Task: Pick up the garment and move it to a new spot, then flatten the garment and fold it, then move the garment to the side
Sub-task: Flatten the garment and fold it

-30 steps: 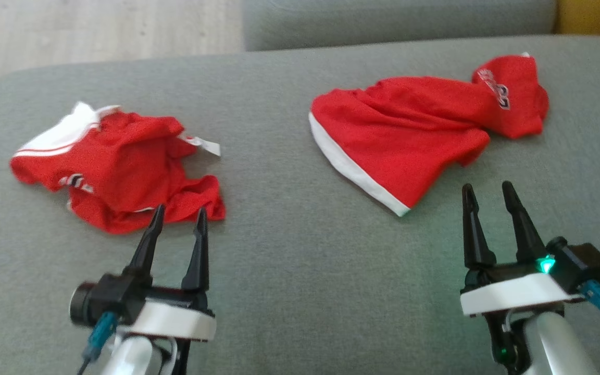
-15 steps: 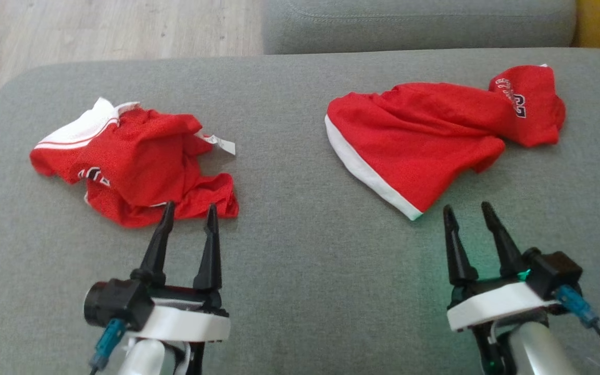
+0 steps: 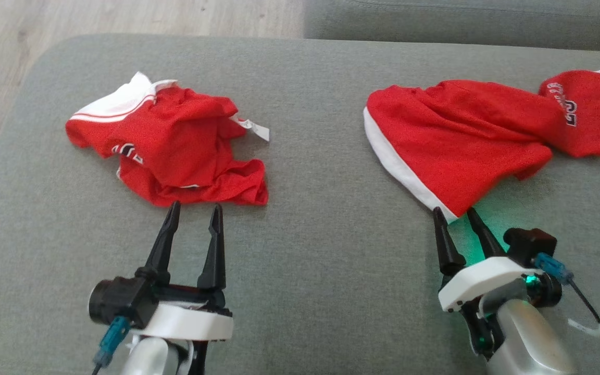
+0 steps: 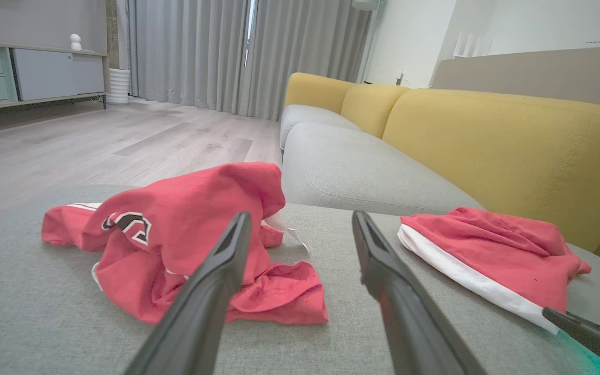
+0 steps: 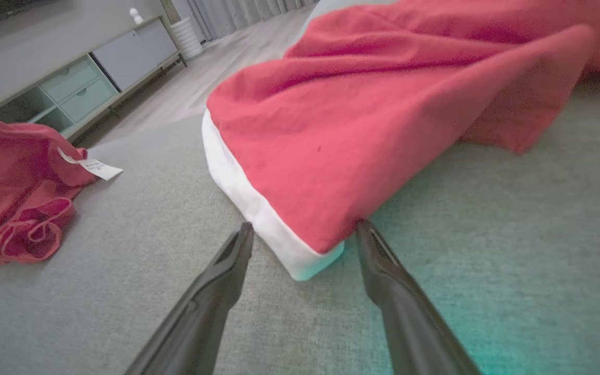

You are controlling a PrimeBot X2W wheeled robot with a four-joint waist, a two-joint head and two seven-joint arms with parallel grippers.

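Note:
Two red garments with white trim lie crumpled on the grey cushion [image 3: 310, 239]. One garment [image 3: 487, 135] lies on the right, its white-hemmed corner [image 5: 300, 255] between the tips of my open right gripper [image 3: 455, 214] [image 5: 304, 229]. The other garment [image 3: 175, 140] [image 4: 185, 234] lies on the left, bunched up with a white tag sticking out. My left gripper [image 3: 195, 209] [image 4: 300, 221] stands open just short of its near edge, touching nothing.
A second grey seat cushion [image 4: 352, 177] and a yellow sofa back [image 4: 487, 140] lie beyond. The wooden floor [image 3: 123, 18] runs past the cushion's far left edge. A low cabinet [image 4: 34, 73] and curtains stand far off.
The head camera has swung, shifting the whole picture right. My right gripper has moved down and left to the right garment's white-hemmed corner. The left gripper stays close by the left garment.

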